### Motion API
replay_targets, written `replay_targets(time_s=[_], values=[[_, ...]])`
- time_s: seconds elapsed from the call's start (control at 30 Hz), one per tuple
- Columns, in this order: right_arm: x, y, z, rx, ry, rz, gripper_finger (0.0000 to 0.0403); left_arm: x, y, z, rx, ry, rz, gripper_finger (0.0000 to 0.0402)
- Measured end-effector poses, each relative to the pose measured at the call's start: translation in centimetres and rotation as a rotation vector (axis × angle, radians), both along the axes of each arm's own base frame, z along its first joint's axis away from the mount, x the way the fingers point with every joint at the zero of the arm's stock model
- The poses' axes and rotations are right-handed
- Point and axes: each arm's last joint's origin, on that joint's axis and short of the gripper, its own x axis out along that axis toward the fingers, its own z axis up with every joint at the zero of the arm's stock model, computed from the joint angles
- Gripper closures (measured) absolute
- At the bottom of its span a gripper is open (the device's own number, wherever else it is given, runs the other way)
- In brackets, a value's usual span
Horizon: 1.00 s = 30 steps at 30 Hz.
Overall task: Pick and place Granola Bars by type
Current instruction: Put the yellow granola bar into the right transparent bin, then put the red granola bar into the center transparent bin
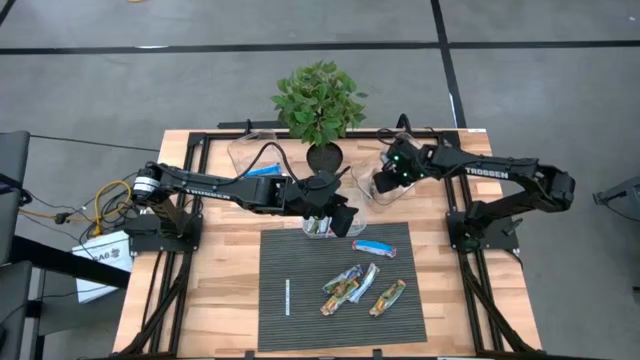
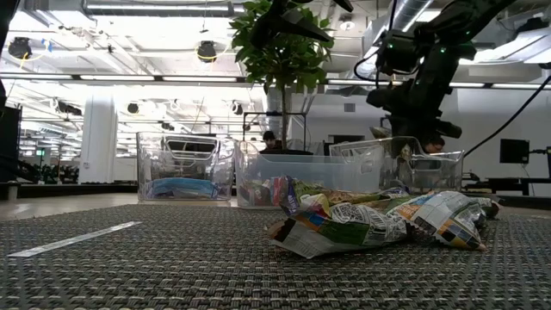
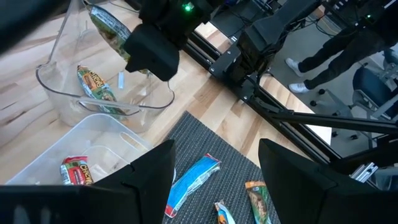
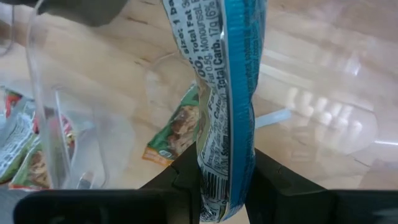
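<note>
We see the right gripper [image 4: 225, 186] hanging over the clear tub [image 1: 392, 178] at the far right of the wooden surface [image 1: 220, 300], its fingers pinched narrow on a granola bar [image 4: 225, 93] with a blue-edged wrapper. The bar's long axis runs straight away from the fingertips and, to our eye, down toward the tub, where a green-wrapped bar [image 4: 177, 127] already lies. The right arm reaches in from 3 o'clock with its wrist bent downward.

The left gripper [image 3: 214, 171] hovers by the middle tub [image 1: 322, 222] near the plant pot [image 1: 323, 155], fingers wide and empty. A blue bar [image 1: 374, 247] lies just past them toward 4 o'clock on the dark mat [image 1: 300, 320], lengthwise left to right. More loose bars [image 1: 352, 287] lie at 5 o'clock, nearer this arm, we judge.
</note>
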Motion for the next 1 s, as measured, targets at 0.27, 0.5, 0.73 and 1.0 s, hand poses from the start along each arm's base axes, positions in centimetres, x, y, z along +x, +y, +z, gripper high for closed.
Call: replay_targets(time_s=[0.27, 0.5, 0.73, 1.0], values=[[-0.21, -0.37, 0.02, 0.001, -0.001, -0.019, 0.0326, 0.0, -0.04, -0.01, -0.006, 0.001, -0.011, 0.0177], [-0.17, -0.29, 0.02, 0.009, -0.006, -0.013, 0.0295, 0.0, -0.04, -0.01, -0.008, 0.001, -0.012, 0.0177], [-0.17, -0.3, 0.03, 0.027, -0.016, -0.031, 0.0215, 0.0, -0.04, -0.02, -0.008, 0.002, -0.012, 0.0177], [-0.02, -0.14, 0.18, 0.022, -0.033, -0.021, 0.0176, 0.0, -0.03, -0.03, -0.009, 0.003, -0.013, 0.0177]])
